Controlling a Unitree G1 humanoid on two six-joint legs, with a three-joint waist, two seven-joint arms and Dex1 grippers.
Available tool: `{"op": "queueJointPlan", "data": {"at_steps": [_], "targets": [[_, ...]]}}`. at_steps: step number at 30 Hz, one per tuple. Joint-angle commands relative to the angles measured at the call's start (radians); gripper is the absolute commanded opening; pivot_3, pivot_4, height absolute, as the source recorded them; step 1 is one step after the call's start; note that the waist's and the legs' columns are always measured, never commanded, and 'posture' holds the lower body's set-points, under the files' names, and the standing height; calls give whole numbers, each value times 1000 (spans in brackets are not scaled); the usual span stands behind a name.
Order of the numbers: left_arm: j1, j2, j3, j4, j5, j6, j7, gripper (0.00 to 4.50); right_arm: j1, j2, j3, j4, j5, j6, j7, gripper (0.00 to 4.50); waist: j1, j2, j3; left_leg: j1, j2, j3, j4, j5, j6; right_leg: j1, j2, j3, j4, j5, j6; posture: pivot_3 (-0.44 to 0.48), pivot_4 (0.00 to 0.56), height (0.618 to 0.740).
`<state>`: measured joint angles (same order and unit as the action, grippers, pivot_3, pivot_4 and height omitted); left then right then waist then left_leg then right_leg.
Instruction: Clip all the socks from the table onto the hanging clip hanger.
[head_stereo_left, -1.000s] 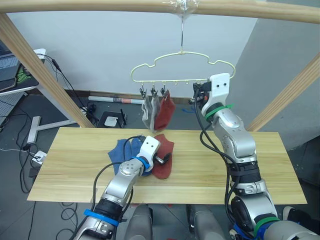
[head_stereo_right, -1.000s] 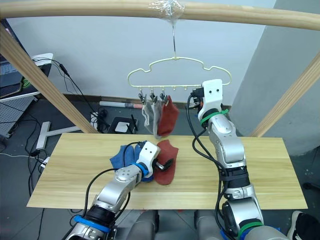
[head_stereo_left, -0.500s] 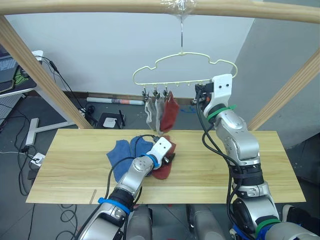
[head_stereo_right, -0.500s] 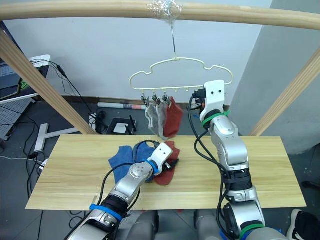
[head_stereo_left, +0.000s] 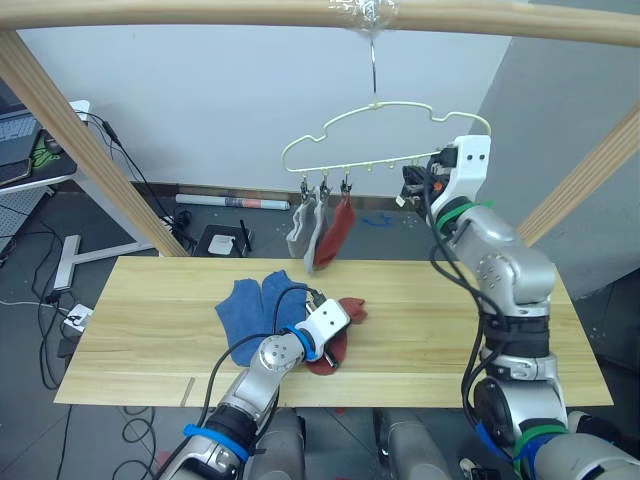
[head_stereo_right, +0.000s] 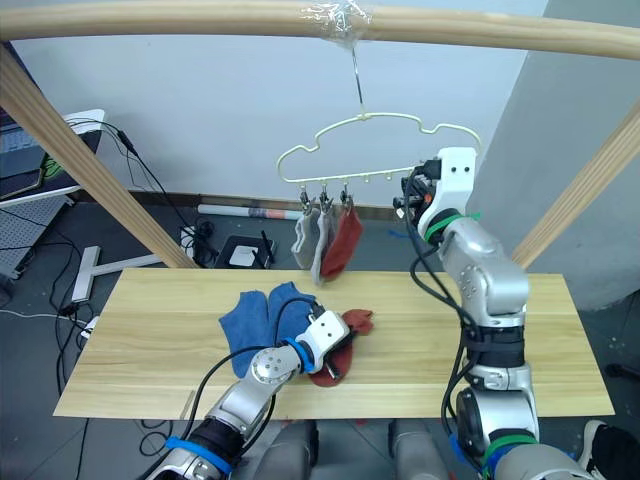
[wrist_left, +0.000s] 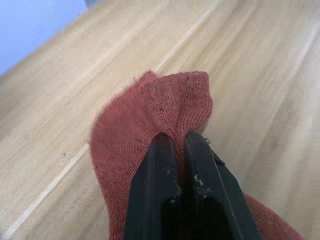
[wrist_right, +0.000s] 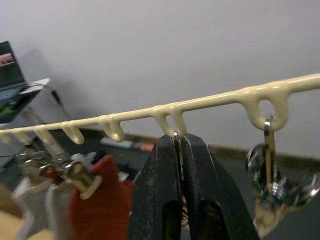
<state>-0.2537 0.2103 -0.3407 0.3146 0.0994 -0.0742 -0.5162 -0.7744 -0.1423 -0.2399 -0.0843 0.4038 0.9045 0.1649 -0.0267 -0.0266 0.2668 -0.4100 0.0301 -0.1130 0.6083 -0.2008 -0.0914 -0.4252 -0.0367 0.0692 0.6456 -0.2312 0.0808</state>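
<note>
3 soft socks hang on the thin yellow wire clip hanger (head_stereo_left: 385, 135), 3 left; left gripper (wrist_left: 175, 145) pinches rust-red knit sock (wrist_left: 150, 130), right gripper (wrist_right: 178, 145) pinches a clip.

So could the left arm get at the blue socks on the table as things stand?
Probably not right away: the blue socks lie beside the left gripper with nothing between, but it is shut on the red sock.
</note>
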Motion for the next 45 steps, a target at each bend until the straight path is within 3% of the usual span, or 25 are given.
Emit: {"op": "queueJointPlan", "data": {"at_steps": [1, 6, 16, 27, 39, 40, 42, 45], "targets": [[3, 1, 20, -139, -34, -117, -16, 20, -40, -4, -161, 27, 102, 228, -86, 0, 1, 0, 0, 0, 0, 0, 0, 0, 0, 0, 0, 0, 0, 0, 0, 18, 265, 740], [-28, 16, 24, -219, 5, -271, 7, 20, -140, -6, -323, 56, 181, 471, -172, 0, 4, 0, 0, 0, 0, 0, 0, 0, 0, 0, 0, -1, -1, 2, -4, 16, 252, 740], [-128, -51, 32, -202, 24, -297, 71, 20, -226, 53, -467, 19, 173, 694, -244, 0, 4, 2, -1, -2, -1, -1, 0, 0, 0, 0, -1, -3, -1, 4, 2, 10, 235, 740], [-169, -66, 38, -154, 6, -328, 66, 20, -232, 127, -512, -36, 219, 710, -329, 0, 2, 3, -2, -3, -1, -2, 0, 0, 0, 0, -1, -3, -1, 4, 3, 4, 229, 740], [-197, -68, 47, -125, 19, -358, 89, 20, -221, 135, -518, -44, 341, 710, -418, 0, -2, 4, -2, -3, -1, -2, 0, 0, 1, 0, 0, -4, -1, 5, 2, -13, 210, 740], [-197, -65, 48, -121, 18, -361, 88, 0, -225, 138, -525, -40, 351, 710, -419, 524, -2, 4, -3, -3, -1, -2, 0, 0, 1, 0, 0, -4, -1, 5, 2, -26, 204, 740], [-199, -62, 49, -114, 16, -366, 88, 0, -232, 142, -533, -36, 366, 710, -427, 1014, -3, 4, -3, -3, -1, -2, 0, 0, 1, 0, 0, -4, -1, 5, 2, -34, 199, 740], [-206, -63, 51, -105, 14, -366, 89, 0, -240, 140, -543, -34, 400, 710, -449, 2238, -7, 4, -3, -4, -1, -2, 0, 0, 1, -1, 0, -4, -1, 5, 1, -38, 198, 740]]}}
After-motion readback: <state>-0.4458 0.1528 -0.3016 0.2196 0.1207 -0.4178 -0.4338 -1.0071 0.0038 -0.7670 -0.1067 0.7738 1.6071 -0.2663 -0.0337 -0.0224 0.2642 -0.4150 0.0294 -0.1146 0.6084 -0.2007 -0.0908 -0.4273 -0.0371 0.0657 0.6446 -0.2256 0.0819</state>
